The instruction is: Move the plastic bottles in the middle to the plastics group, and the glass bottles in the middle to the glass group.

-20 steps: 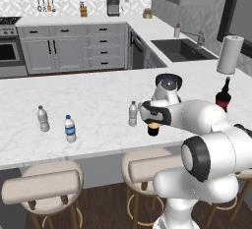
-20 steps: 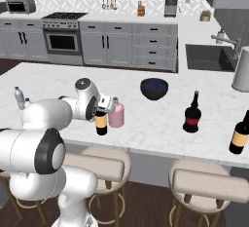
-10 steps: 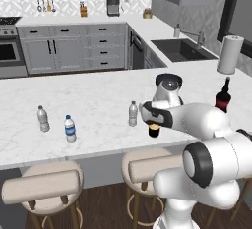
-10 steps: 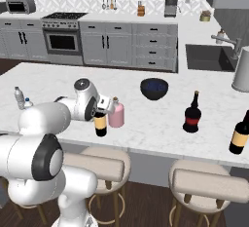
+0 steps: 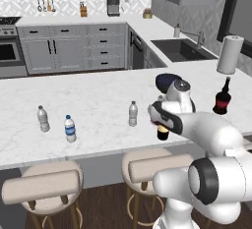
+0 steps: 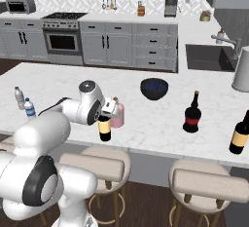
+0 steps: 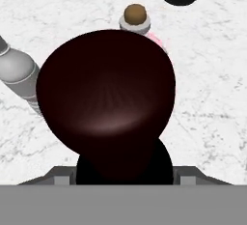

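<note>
In the middle of the island counter stands the tall dark wine bottle (image 5: 162, 134) (image 6: 104, 130) with a yellowish label. My gripper (image 5: 160, 120) (image 6: 106, 110) is down over its upper part and shut on it. In the hand view its dark shoulder (image 7: 106, 89) rises between the fingers. Just behind it stands the pink bottle (image 6: 117, 117) (image 7: 135, 18). To the left is the clear water bottle (image 5: 133, 113) (image 7: 17, 72). The plastics group, a clear bottle (image 5: 43, 118) and a blue-labelled one (image 5: 70, 128), stands far left. The black glass bottle (image 5: 222, 98) (image 6: 192, 114) stands to the right.
A dark bowl (image 5: 166, 80) (image 6: 154, 88) sits behind the middle bottles. Another yellow-labelled dark bottle (image 6: 239, 134) stands at the far right of the counter, with a paper towel roll (image 5: 228, 55) behind it. Stools (image 6: 95, 165) line the near edge of the counter.
The jaws have narrowed onto the wine bottle's upper part. The arm and the wine bottle have shifted slightly; the other bottles have stayed in place.
</note>
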Robot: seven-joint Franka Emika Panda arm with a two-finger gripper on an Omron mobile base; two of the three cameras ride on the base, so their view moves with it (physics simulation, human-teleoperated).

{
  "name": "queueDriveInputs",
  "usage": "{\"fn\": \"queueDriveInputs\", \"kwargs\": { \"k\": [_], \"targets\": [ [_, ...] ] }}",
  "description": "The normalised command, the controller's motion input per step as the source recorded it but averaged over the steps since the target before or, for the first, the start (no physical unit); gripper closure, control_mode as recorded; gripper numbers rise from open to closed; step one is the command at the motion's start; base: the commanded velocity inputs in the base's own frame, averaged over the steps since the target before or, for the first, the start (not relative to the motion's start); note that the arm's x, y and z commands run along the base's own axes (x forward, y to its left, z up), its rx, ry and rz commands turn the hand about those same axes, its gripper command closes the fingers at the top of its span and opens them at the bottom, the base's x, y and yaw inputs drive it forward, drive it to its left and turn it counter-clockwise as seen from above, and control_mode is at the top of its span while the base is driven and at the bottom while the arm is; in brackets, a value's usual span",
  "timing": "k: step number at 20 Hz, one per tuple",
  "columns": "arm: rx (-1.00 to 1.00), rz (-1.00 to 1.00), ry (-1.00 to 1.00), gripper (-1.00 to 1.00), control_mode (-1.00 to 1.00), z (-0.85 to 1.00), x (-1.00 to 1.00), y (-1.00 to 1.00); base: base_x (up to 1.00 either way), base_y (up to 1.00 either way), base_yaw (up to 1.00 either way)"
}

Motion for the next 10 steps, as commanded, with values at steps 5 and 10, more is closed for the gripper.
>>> {"fn": "queueDriveInputs", "kwargs": {
  "k": [5, 10],
  "targets": [
    [0.00, -0.01, 0.00, 1.00, -1.00, 0.02, 0.02, -0.64, 0.00, 0.00, 0.00],
    [0.00, -0.02, 0.00, 1.00, -1.00, 0.04, 0.07, -0.75, 0.00, 0.00, 0.00]
  ]
}}
